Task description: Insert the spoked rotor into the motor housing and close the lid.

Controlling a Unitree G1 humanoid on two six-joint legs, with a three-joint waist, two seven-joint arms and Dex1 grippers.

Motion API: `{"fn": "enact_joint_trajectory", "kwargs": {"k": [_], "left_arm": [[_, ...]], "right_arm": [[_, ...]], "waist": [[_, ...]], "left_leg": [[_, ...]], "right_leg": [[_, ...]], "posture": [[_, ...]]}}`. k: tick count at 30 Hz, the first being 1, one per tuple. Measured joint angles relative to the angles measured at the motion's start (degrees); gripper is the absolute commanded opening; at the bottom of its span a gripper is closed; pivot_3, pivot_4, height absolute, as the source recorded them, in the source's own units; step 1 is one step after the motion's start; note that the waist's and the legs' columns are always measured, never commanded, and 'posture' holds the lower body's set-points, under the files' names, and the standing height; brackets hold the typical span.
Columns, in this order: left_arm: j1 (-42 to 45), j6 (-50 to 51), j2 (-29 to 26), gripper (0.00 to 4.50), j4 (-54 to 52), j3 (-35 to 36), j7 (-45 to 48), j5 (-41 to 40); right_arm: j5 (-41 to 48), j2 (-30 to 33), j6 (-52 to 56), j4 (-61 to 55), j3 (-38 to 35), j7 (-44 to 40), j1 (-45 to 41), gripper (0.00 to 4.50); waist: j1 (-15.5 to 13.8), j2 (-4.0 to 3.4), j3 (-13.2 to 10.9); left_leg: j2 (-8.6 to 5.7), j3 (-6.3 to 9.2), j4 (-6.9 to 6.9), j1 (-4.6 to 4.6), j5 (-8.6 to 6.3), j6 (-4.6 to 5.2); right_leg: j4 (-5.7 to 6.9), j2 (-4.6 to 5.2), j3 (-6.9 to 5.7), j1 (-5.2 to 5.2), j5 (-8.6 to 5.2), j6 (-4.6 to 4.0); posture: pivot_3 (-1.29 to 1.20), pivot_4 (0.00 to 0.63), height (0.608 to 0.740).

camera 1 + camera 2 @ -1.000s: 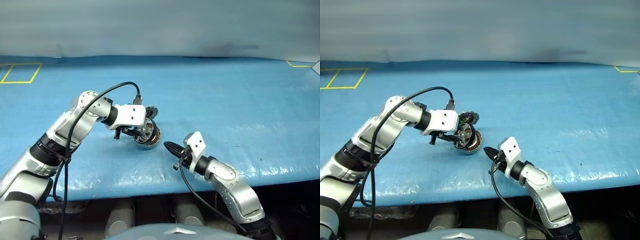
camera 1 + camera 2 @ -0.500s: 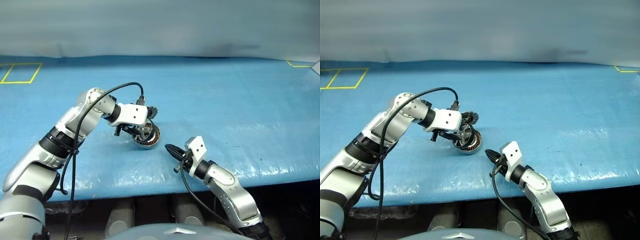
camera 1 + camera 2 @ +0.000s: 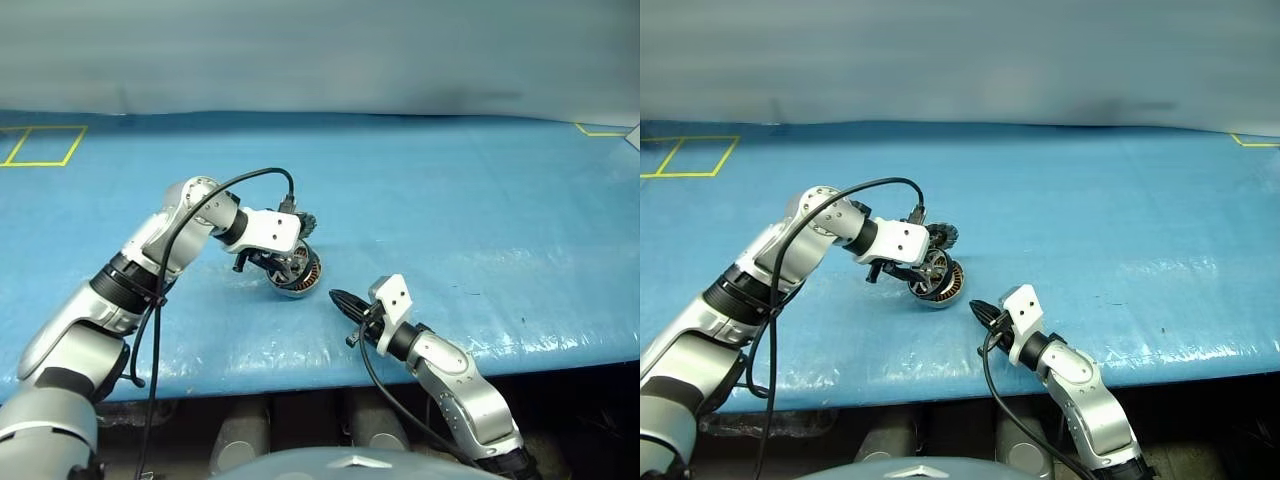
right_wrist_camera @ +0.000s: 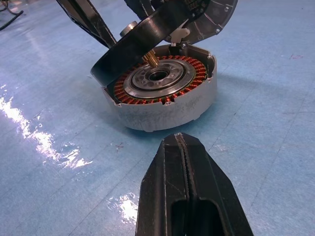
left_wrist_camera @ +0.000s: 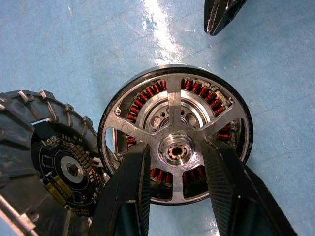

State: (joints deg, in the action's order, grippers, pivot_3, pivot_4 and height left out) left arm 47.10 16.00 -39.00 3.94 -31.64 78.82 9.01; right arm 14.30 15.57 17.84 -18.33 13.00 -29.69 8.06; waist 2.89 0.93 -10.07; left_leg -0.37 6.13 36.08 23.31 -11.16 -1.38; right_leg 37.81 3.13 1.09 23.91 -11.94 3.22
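**Rotor held tilted over the open housing**

The left gripper (image 5: 172, 169) grips the rotor (image 5: 173, 103) with one finger on either side of its hub, its fingers (image 5: 129, 187) part-way apart. In the right wrist view the rotor sits at a slant over the housing (image 4: 162, 105): one edge is low at the housing's rim, the other is raised, and the copper windings and central hub show beneath it. Whether the low edge touches the rim I cannot tell. The lid (image 5: 42, 162) stands swung open just beside the housing, finned inner face showing. The housing rests on the blue table (image 3: 480, 200). The right gripper (image 3: 338, 298) lies low near the housing, apart from it, fingers pressed together and holding nothing, tips pointing toward it.
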Motion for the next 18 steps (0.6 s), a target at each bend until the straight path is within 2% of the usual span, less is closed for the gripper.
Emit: {"fn": "enact_joint_trajectory", "kwargs": {"k": [18], "left_arm": [[4.2,-5.6,3.2,1.51,6.9,-1.7,4.1,4.0]], "right_arm": [[0.1,-0.2,0.3,-0.2,-0.1,1.6,0.3,0.00]], "waist": [[-0.2,0.00,0.0]], "left_leg": [[0.00,0.00,0.00,-0.02,0.00,0.00]], "right_leg": [[-0.01,0.00,0.00,-0.03,0.00,0.00]], "posture": [[0.00,0.150,0.740]]}}
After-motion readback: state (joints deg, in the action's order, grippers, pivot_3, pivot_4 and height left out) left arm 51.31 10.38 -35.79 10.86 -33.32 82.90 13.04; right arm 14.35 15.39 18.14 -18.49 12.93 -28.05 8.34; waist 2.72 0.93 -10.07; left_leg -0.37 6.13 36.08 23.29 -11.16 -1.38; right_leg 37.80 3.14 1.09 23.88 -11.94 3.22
